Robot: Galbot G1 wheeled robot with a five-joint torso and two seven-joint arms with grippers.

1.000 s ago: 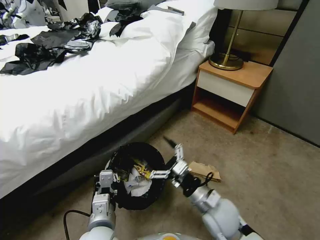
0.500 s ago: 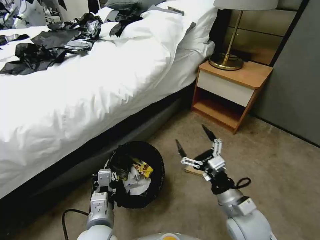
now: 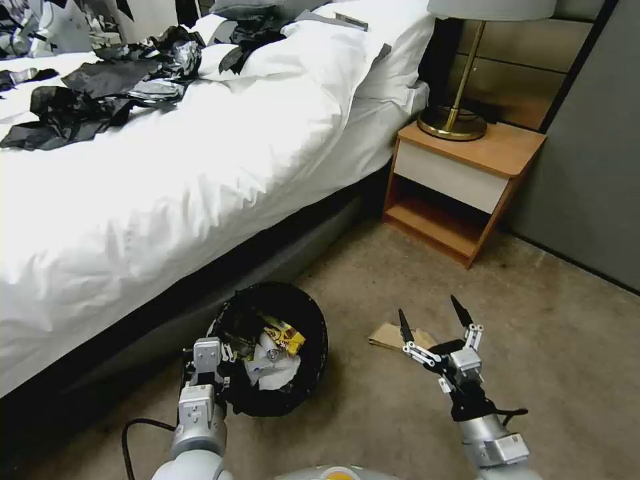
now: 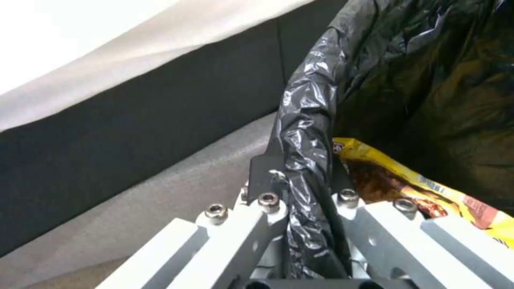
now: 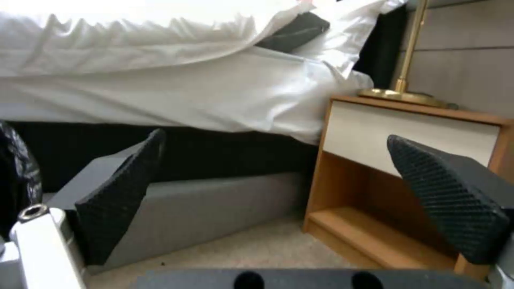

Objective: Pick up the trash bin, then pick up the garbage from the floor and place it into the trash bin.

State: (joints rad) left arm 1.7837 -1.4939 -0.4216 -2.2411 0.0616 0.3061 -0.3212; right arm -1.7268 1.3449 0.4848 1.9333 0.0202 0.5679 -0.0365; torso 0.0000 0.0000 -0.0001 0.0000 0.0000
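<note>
i keep left gripper [image 3: 212,365] pinched on trash bin [image 3: 275,348] rim, bin raised beside bed so mouth stays reachable. right gripper [image 3: 433,325] spread wide, empty, over brown paper bag [image 3: 388,335] on carpet, not yet lined up for grab.

One trash bin [image 3: 291,400] (lined black), one brown paper bag [image 3: 389,335], two grippers.

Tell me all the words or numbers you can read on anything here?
None can be read for sure.
Yellow wrapper in the trash bin: small print along its edge, too blurred to read.
Brown paper bag on the floor: no writing visible.
Left gripper, right gripper: no labels.
</note>
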